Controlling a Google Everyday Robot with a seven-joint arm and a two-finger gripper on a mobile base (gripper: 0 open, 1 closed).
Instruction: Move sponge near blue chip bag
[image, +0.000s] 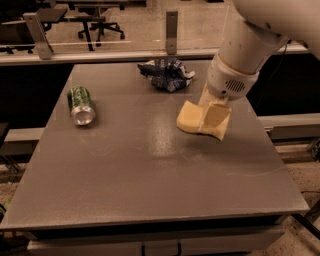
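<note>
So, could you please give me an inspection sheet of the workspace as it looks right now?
Surface: grey table, flat, no spills seen.
Job's things: sponge held at mid-right; blue chip bag near the far edge, apart from the sponge.
Clutter: green can lying on its side, left.
Grippers: gripper clamped on the sponge, pointing down.
Cables: a thin one behind the arm.
Surroundings: upright post behind the table; office chair beyond.
</note>
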